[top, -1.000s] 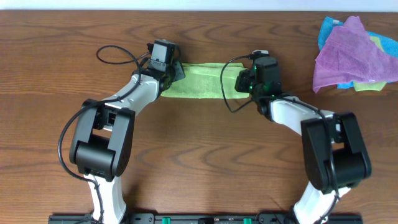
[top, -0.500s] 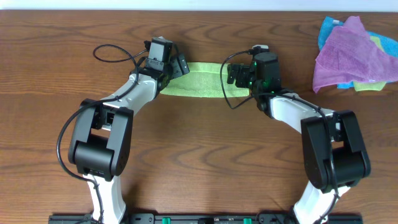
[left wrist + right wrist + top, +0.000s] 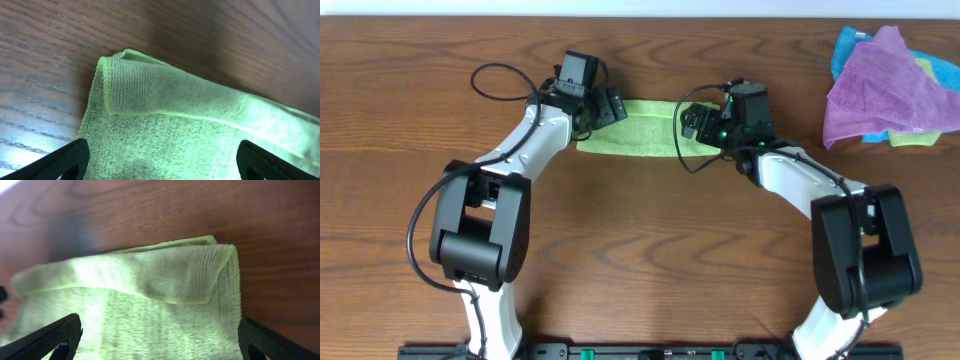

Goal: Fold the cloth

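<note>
**Lime-green soft microfibre cloth point(image 3: 638, 128) lies as a narrow folded strip near the middle of the far edge of the brown wooden table point(image 3: 640, 250), with an empty gripper over each end.**

The left gripper point(image 3: 608, 106) and right gripper point(image 3: 691, 119) both stand with jaws spread wide, holding nothing, one above each short end of the strip. The cloth looks light, limp and layered, and its nap probably clings a little to the wood. It should fold readily but sag and slide apart if only the top layer is pinched. The best hold is likely at the hemmed corners of each short end, taking every layer together. A crumpled purple cloth point(image 3: 880, 85) sits well apart, at the table's far right corner.
</note>
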Available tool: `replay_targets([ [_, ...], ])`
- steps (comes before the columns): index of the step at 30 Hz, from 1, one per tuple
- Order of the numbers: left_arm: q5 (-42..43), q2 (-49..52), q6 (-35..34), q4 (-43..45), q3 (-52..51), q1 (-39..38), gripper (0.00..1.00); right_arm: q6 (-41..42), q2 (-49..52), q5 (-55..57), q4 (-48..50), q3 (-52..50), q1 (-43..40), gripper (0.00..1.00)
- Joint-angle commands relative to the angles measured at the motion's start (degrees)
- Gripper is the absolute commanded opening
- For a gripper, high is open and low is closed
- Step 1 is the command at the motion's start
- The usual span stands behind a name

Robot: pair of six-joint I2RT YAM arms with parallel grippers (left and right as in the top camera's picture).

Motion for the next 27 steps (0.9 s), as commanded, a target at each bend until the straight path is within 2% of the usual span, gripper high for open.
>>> replay_targets([
  [1,-0.57,1.27,-4.04,1.09,1.25,0.17,0.95,8.63,0.59,-1.36,0.74,1.16,0.92,0.99],
  [5,-3.85,1.81,-7.10,3.02,1.27,0.33,0.95,18.95,3.17,-1.36,5.99,1.16,0.92,0.99],
  [12,-7.02,1.81,-7.04,4.50,1.27,0.33,0.95,36.96,7.08,-2.27,12.20,1.16,0.98,0.99],
  [17,-6.95,1.81,-7.04,4.31,1.27,0.33,0.95,42.29,6.93,-4.61,13.75,1.18,0.85,0.99],
  [21,-6.95,1.81,-7.04,3.98,1.27,0.26,0.95,39.89,6.97,-1.01,14.16,1.18,1.03,0.99],
  [25,-6.93,1.81,-7.02,2.95,1.27,0.22,0.95,34.07,6.97,2.89,16.50,1.18,1.09,0.57],
  [27,-6.93,1.81,-7.04,2.56,1.27,0.22,0.95,31.69,6.97,4.33,18.71,1.18,1.16,0.31],
])
